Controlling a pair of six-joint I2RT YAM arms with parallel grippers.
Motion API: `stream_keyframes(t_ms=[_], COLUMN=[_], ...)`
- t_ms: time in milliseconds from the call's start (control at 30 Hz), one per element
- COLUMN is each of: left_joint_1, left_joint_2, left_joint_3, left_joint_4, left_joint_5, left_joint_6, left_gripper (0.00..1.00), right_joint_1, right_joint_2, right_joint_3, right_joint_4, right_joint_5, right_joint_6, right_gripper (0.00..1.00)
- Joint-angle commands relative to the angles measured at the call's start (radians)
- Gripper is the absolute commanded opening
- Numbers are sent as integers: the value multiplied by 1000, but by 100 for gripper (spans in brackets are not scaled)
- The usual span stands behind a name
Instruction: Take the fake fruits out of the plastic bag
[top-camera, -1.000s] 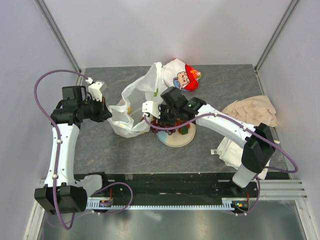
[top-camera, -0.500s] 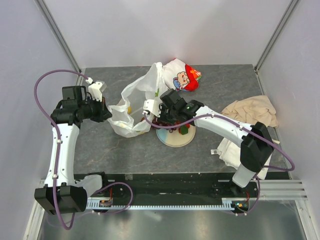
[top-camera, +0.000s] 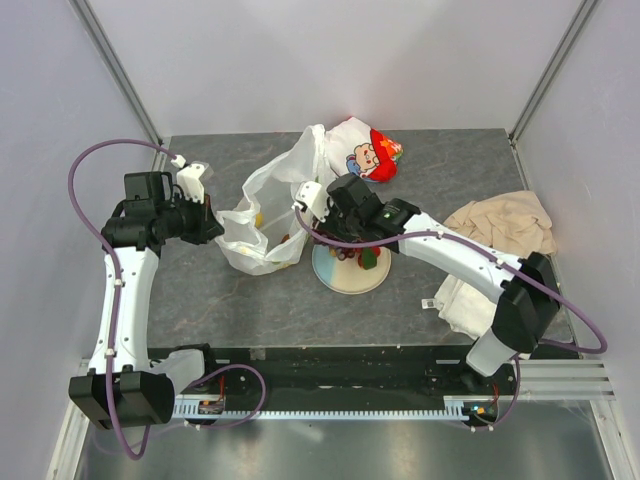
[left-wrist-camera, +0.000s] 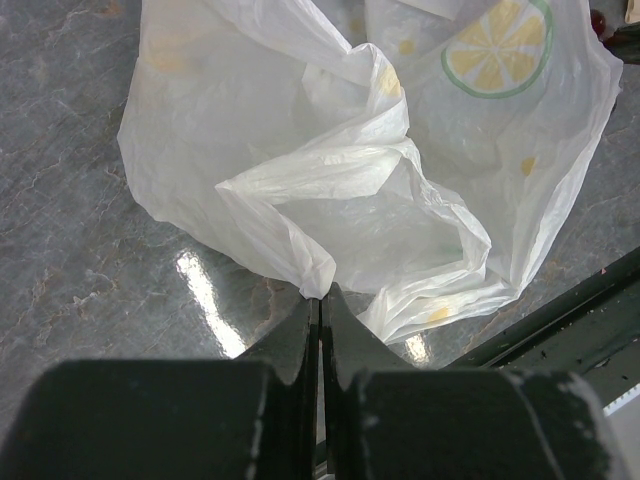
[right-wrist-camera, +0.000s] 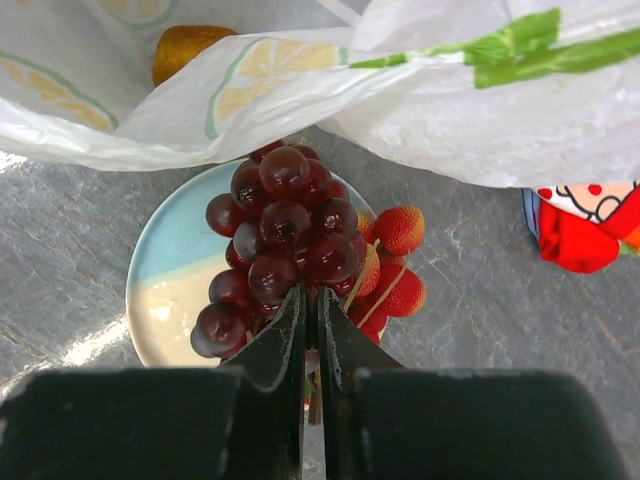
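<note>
The plastic bag (top-camera: 262, 228) lies crumpled left of centre, printed with lemon slices (left-wrist-camera: 330, 180). My left gripper (left-wrist-camera: 320, 293) is shut on a fold of its edge (top-camera: 216, 228). My right gripper (right-wrist-camera: 311, 296) is shut on the stem of the dark purple grape bunch (right-wrist-camera: 285, 230), holding it over the plate (right-wrist-camera: 165, 275), just right of the bag (top-camera: 338, 240). Red strawberries (right-wrist-camera: 400, 232) hang beside the grapes. An orange-brown fruit (right-wrist-camera: 190, 45) shows inside the bag (right-wrist-camera: 300, 90). A small green piece (top-camera: 370, 262) lies on the plate (top-camera: 350, 280).
A white-and-red cartoon packet (top-camera: 366, 153) sits behind the bag, also at the right edge of the right wrist view (right-wrist-camera: 578, 220). A beige cloth (top-camera: 505, 222) and a folded white towel (top-camera: 460, 300) lie at the right of the table.
My right arm has shifted a little toward the back with the grape bunch in its grip. The left arm and its hold on the bag have not moved.
</note>
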Motion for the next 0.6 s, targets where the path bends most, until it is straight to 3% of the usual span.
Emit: stream_keyframes(t_ms=[0,267,567], left_joint_1=[3,3,1], left_joint_2=[-9,-22,-32], left_joint_3=[24,9,5], left_joint_4=[16,17,14], left_joint_5=[11,4,-16], left_joint_6=[-22,-25,-14], left_gripper=[2,2,1], right_joint_1=[-4,-3,-3], right_joint_2=[-31,9,103], right_joint_3=[10,-65,-78], right_joint_4=[37,66,86], right_joint_5=[50,68,48], right_joint_6=[81,172,391], right_gripper=[0,0,0])
